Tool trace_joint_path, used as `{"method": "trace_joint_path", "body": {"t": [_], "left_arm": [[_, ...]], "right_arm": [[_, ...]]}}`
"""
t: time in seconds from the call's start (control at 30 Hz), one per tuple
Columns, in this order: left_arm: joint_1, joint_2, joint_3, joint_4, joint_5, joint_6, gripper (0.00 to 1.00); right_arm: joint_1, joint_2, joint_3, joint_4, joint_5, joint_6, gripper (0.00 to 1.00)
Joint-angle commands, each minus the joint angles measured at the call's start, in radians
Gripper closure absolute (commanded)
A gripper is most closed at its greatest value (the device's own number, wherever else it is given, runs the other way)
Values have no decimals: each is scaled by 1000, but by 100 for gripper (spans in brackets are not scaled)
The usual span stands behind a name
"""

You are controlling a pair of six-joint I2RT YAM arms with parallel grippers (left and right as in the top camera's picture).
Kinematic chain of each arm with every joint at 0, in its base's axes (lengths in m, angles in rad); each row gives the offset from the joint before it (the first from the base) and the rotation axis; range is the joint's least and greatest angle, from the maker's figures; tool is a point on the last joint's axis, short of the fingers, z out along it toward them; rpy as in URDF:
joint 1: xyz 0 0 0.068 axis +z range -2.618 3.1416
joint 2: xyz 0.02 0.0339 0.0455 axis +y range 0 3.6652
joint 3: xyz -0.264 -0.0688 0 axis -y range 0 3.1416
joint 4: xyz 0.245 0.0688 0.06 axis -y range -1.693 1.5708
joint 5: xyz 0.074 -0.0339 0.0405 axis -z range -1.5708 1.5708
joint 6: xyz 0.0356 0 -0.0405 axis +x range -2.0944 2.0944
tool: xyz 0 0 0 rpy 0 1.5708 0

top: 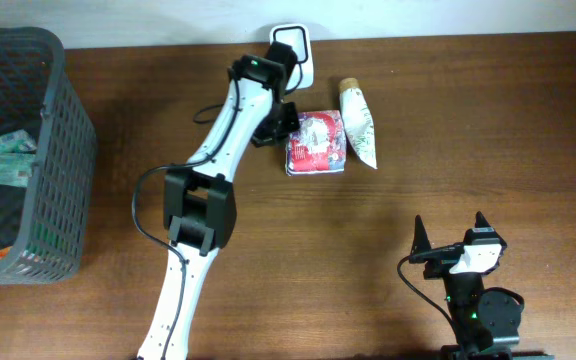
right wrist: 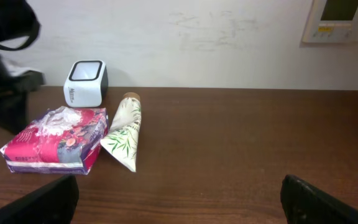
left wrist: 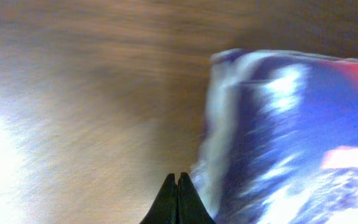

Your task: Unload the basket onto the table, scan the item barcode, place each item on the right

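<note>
A red and pink soft packet point(top: 315, 143) lies on the wooden table at the back centre, with a white tube printed with green leaves point(top: 358, 122) beside it on the right. Behind them stands the white barcode scanner point(top: 293, 45). My left gripper point(top: 280, 122) is shut and empty, its tips point(left wrist: 177, 177) low at the packet's point(left wrist: 291, 137) left edge. My right gripper point(top: 450, 232) is open and empty near the front right, facing the packet point(right wrist: 58, 140), tube point(right wrist: 124, 130) and scanner point(right wrist: 86, 82) from a distance.
A dark grey mesh basket point(top: 68, 130) holding several green packs sits at the left edge. The left arm point(right wrist: 5, 62) reaches across the table's middle to the back. A white wall runs behind the table.
</note>
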Motion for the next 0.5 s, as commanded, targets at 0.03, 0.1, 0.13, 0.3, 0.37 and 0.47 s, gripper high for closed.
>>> {"method": "trace_joint_path", "body": {"t": [0.03,0.1,0.13,0.3,0.37,0.47], "left_arm": [[55,6,62,-120,-48,-10,100],[40,6,45,-107,-30,-10,100],[24,8,37,-83,-22,-10,100],[-82,10,12,7,11,-10,85],[-98,10,14,4,-105,-10,77],[-73,9,80,-69,-166,-9,71]], "right_arm": [[8,-6,-9,-3,8,8,2],[8,-6,-9,-3,8,8,2],[8,-6,-9,-3,8,8,1],[8,-6,-9,-3,8,8,1],[8,-6,-9,-3,8,8,1],[8,-6,-9,-3,8,8,1]]}}
